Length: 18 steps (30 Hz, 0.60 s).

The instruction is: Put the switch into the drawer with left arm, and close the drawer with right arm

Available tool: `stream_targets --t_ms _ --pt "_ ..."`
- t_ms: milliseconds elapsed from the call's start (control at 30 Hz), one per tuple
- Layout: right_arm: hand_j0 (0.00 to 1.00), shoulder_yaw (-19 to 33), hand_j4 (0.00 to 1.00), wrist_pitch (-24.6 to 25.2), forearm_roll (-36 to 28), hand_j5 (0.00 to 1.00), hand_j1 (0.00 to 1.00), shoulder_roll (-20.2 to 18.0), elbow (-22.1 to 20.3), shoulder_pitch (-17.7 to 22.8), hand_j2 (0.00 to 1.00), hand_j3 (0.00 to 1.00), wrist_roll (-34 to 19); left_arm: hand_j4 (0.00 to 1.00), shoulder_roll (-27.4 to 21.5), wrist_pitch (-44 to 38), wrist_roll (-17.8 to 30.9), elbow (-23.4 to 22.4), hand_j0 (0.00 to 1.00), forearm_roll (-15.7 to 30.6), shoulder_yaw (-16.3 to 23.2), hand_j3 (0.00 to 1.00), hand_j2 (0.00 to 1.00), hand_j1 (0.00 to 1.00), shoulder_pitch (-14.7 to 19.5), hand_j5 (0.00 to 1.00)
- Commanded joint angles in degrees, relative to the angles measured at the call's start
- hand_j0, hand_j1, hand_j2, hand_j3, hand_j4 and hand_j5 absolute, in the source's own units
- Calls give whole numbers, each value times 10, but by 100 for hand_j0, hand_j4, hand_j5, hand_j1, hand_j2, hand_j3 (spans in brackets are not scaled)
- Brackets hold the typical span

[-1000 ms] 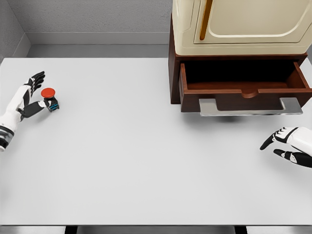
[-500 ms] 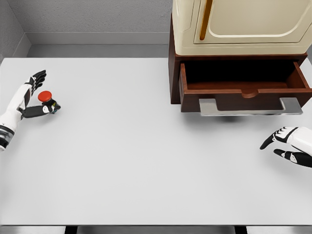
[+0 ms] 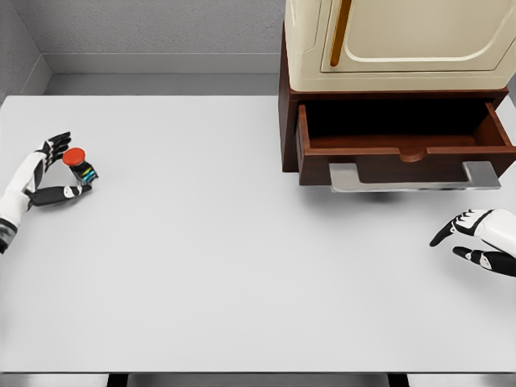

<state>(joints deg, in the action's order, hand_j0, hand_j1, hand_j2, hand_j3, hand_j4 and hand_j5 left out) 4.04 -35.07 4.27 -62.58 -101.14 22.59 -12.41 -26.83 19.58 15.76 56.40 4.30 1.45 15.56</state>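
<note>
The switch, a red round button on a small dark body, lies tilted at the table's far left. My left hand cups it from the left. The fingers reach above the red cap and the thumb stretches below the body. The hand is still spread, and I cannot tell whether it touches the switch. The brown drawer stands pulled out at the upper right, its inside dark and empty, with a grey handle in front. My right hand rests open at the right edge, below the drawer.
A cream cabinet sits on the brown base above the drawer. The white table stretches between both hands. A grey wall runs behind its far edge.
My left hand has sunk a little toward the near-left and curled closer round the switch, which has tipped and shifted slightly. The right hand and the drawer have not moved.
</note>
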Motion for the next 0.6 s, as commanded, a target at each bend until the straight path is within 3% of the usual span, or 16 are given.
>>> stream_targets --t_ms 0,167,333,567 --pt "56 0 56 1 -4 56 56 -1 0 0 56 56 0 85 2 0 0 3 85 2 0 85 85 85 0 85" --pt "56 0 56 1 -4 56 56 -1 0 0 56 56 0 85 6 -1 0 41 85 3 0 85 85 85 -11 85" --pt "56 0 56 1 -4 56 56 -1 0 1 56 56 0 70 6 -2 0 39 70 4 0 70 70 70 -11 70" --pt "56 0 56 1 -4 56 56 -1 0 1 56 56 0 69 6 -2 0 36 69 2 0 69 69 69 -14 69"
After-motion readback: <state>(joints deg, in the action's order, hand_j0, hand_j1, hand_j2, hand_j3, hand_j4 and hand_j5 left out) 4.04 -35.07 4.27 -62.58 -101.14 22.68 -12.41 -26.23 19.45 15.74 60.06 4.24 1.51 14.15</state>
